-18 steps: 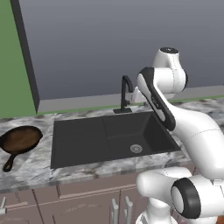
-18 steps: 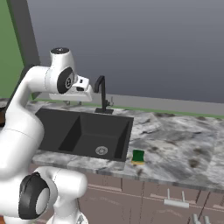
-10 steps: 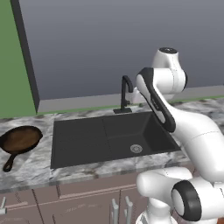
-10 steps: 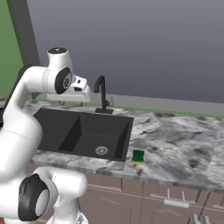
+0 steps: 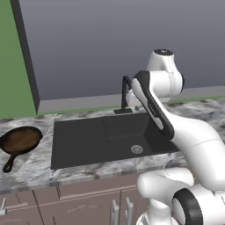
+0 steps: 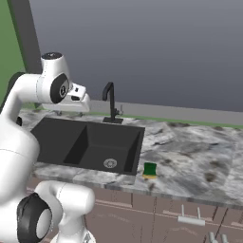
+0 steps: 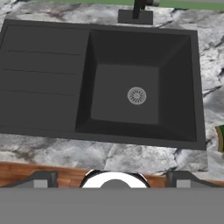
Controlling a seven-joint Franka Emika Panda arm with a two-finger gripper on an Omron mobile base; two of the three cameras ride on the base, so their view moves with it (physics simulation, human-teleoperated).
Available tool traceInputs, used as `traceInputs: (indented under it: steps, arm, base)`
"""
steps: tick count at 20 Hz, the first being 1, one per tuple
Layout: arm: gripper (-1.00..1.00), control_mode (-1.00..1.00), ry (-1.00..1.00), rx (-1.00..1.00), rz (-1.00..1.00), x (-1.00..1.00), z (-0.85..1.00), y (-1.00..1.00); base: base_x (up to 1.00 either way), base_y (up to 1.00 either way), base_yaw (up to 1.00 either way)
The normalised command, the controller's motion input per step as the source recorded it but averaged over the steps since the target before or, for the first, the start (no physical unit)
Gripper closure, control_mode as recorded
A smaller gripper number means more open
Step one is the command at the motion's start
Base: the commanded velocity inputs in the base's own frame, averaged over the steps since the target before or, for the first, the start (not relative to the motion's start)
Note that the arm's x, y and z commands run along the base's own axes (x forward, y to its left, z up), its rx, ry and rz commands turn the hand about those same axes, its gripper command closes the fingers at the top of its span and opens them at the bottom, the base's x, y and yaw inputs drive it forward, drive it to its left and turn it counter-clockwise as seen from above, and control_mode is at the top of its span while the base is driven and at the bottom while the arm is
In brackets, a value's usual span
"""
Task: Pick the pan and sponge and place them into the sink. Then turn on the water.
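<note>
- Left base view: a grey wall rises behind the marble counter [image 5: 26,169]. The pan [image 5: 19,141] sits on the counter left of the black sink [image 5: 79,145], apart from it, handle toward the front edge. The faucet [image 5: 125,94] stands behind the basin, beside the raised arm.
- Right base view: the sponge [image 6: 150,170] lies on the counter just right of the sink's front corner. The gripper [image 6: 58,113] hangs above the sink's left end; whether its fingers are spread or closed cannot be told.
- Hand view: the camera looks down into the sink, drain [image 7: 136,96] in the basin floor, drainboard to the left.
</note>
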Motion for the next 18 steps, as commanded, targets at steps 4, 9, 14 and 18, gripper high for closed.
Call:
traceInputs:
  steps: [4,9,14,18]
  arm:
    - [-1.0,-1.0,0.0,0.0,-0.02,-0.12,0.0,0.22]
    - [-1.0,-1.0,0.01,0.0,-0.02,-0.14,0.0,0.2]
    - [-1.0,-1.0,0.01,0.0,-0.02,-0.1,0.0,0.27]
    - [-1.0,-1.0,0.02,0.0,-0.02,-0.06,0.0,0.3]
  base:
    - [0.0,0.0,0.0]
    - [0.0,0.0,0.0]
    - [0.0,0.0,0.0]
    - [0.0,0.0,0.0]
